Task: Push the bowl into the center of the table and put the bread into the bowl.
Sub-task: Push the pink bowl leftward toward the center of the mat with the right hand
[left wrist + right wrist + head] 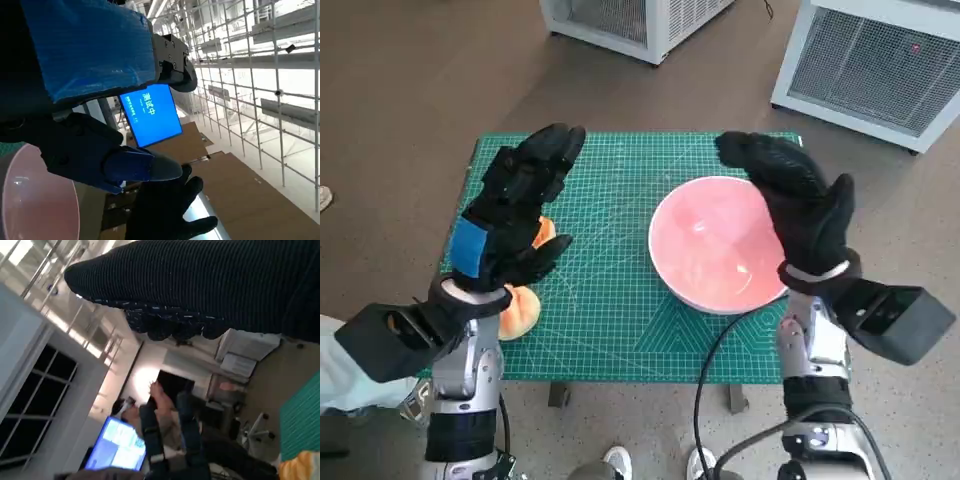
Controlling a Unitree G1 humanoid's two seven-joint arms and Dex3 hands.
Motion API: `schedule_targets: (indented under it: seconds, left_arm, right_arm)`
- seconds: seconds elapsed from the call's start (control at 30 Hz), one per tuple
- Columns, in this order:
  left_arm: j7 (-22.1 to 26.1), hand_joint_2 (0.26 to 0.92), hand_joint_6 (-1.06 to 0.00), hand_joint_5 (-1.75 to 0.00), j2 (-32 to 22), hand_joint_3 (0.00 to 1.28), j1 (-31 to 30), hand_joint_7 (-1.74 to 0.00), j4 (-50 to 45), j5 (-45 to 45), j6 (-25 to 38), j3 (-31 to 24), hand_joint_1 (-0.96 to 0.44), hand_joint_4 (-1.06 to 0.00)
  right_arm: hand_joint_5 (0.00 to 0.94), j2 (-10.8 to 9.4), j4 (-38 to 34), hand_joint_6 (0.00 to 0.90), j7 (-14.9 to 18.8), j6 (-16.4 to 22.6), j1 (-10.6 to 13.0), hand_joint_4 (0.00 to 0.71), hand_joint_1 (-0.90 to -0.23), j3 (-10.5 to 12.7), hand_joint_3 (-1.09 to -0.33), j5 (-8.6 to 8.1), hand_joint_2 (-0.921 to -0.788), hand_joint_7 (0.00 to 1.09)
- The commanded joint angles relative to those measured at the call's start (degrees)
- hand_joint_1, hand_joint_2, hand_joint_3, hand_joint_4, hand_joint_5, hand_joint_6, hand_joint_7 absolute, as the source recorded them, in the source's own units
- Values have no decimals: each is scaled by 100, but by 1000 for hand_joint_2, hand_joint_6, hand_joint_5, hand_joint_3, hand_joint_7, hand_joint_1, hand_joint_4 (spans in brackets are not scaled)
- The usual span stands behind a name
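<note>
You had the left hand spread empty over the bread, the right hand likewise open, raised over the bowl on the mat.

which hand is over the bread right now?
The left hand, the one with blue tape on its back, hovers over the orange bread at the mat's left edge. The gloved right hand is over the pink bowl.

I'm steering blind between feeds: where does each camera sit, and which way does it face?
Head view: on the head, looking steeply down at the green table; shows left robot hand and right robot hand, both raised and empty.
Left wrist view: behind the left robot hand, facing across to shelving and a blue screen.
Right wrist view: under the glove, facing a seated person.
Shared: pink bowl, bread.
</note>
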State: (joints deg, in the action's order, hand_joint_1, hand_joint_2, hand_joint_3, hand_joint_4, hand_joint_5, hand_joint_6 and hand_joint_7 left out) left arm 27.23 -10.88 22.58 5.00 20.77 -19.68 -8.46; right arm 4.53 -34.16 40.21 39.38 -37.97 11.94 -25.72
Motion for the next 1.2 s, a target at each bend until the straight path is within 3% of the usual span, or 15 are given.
schedule_targets:
  seconds: [0.03, 0.47, 0.77, 0.97, 1.2]
  left_arm:
    - [2, 921, -166, 0, 24, 268, 60, -475, 16, 19, -67, -18, -602, -234]
    - [11, 921, -164, 0, 46, 268, 69, -477, 99, 28, -115, -31, -602, -234]
    - [11, 921, -162, 0, 46, 268, 85, -478, 131, 38, -104, -44, -601, -234]
    - [5, 921, -160, 0, 43, 268, 84, -478, 112, 45, -72, -48, -601, -234]
    - [2, 921, -160, 0, 38, 268, 85, -479, 94, 42, -47, -44, -602, -234]
  right_arm:
    - [4, 123, -338, -1, 60, 93, -5, 179, -706, 199, -725, -86, -921, 581]
    - [2, 449, -1520, -1, -214, 520, -281, 169, -702, 715, -717, -12, -921, 555]
    - [2, 739, -2581, -1, -602, 820, -518, 170, -661, 958, -800, 194, -921, 538]
    - [0, 898, -3232, -1, -1048, 723, -645, 164, -622, 1017, -853, 435, -921, 503]
    - [0, 913, -3669, 7, -1467, 194, -749, 153, -617, 1088, -880, 561, -921, 494]
